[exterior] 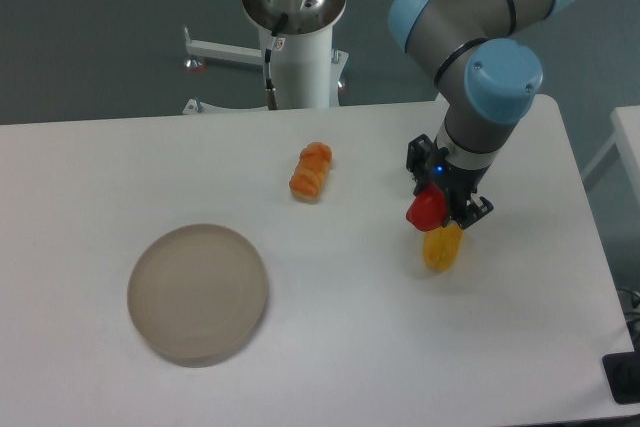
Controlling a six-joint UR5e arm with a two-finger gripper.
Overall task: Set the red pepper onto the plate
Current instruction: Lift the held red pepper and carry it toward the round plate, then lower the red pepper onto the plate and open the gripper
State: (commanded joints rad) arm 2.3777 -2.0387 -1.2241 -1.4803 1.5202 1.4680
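One red pepper (426, 209), one plate (198, 293), one yellow pepper (442, 247) and one orange croissant-looking pastry (311, 171) is the full count in view on the white table (90, 177), plus the single arm with its gripper (447, 209).

Taking the plate as the landmark: it sits flat near the front left of the table, nothing on it. The red pepper is way off to the right of the plate and a bit further back, clamped in the gripper's fingers, so the claw is closed around it. It looks lifted well off the table, though honestly it's hard to be sure from this angle. The pepper is too small and half hidden by the fingers to tell which way its stem points or where its long axis runs.

The yellow pepper is directly below the red one, touching or nearly touching it in this view, lying on the table with its length running roughly front to back. The pastry lies up and right of the plate, well apart from it, tilted slightly along its length.
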